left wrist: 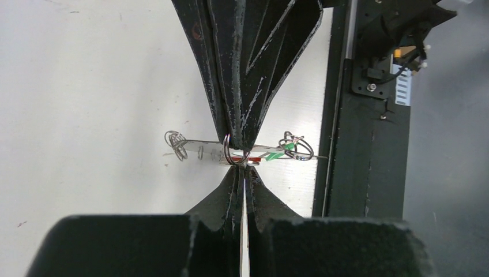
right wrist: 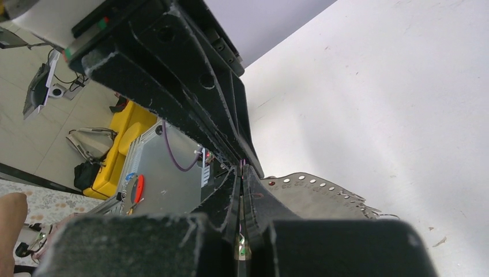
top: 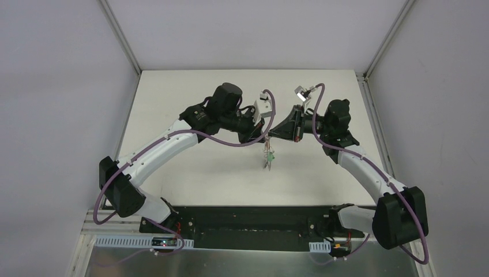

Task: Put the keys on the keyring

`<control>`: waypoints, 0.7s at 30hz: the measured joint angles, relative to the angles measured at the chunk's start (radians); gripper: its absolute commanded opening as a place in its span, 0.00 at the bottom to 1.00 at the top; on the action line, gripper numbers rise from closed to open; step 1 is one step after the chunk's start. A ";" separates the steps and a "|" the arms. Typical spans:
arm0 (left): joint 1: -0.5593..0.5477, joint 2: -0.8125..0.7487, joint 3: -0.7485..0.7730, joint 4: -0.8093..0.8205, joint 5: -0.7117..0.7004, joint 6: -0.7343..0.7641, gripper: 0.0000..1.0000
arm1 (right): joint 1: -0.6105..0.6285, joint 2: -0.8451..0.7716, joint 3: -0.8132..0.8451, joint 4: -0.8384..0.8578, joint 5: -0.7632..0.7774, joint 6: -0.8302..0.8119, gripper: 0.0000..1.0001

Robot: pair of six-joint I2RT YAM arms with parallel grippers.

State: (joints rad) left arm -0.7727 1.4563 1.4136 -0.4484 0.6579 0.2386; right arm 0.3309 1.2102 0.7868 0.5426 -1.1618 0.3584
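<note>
left gripper [left wrist: 244, 173]: clamped nearly shut, just a thin gap between the fingers. The tips are jammed right up against the keyring where the red bit sits. Can't tell if it's pinching the hoop itself or just the red key.

right gripper [left wrist: 239, 143]: fully closed. It comes in from the opposite side, nose to nose with the left one, and its tips bite onto the hoop's wire.

keyring [left wrist: 196, 149]: up in the air between the two grippers, over the middle of the table. The left wrist cam sees it edge-on, so it's basically a thin grey line running left to right.

loops on the rim: one little wire curl at the left end [left wrist: 176, 142], another at the right end [left wrist: 297, 147].

red key [left wrist: 237, 157]: only a sliver of red shows, right at the pinch point where both sets of tips meet.

green key [left wrist: 277, 153]: on the hoop just right of the pinch, next to the right-hand curl. From the top cam it dangles below the grippers.

black key: can't make it out anywhere.

table [top: 190, 173]: plain white, with the arms arching in from both near corners.

black rail [left wrist: 357, 144]: runs along the near edge where the bases are bolted.

perforated metal strip [right wrist: 314, 187]: shows in the right wrist cam behind the fingers.
</note>
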 measured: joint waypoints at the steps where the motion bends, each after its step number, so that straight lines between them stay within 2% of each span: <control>1: -0.006 0.000 0.004 -0.005 -0.025 0.008 0.00 | 0.000 0.001 0.000 -0.002 0.005 0.000 0.00; 2: -0.012 0.000 0.006 -0.009 -0.040 0.013 0.00 | 0.000 0.002 0.000 -0.002 0.008 0.000 0.00; 7: -0.027 0.003 0.041 -0.059 -0.095 0.035 0.22 | -0.001 0.005 0.000 -0.001 0.018 0.000 0.00; 12: -0.033 0.003 0.050 -0.083 -0.120 0.043 0.37 | -0.004 0.005 -0.001 -0.001 0.018 -0.006 0.00; 15: -0.031 0.003 0.050 -0.089 -0.119 0.042 0.44 | -0.008 0.004 -0.013 0.006 0.010 -0.009 0.00; 21: -0.011 0.003 0.050 -0.082 -0.083 0.006 0.49 | -0.009 0.004 -0.033 0.008 -0.022 -0.019 0.00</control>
State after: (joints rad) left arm -0.7837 1.4590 1.4635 -0.5301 0.5747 0.2447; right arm 0.3222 1.2144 0.7540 0.5510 -1.1835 0.3393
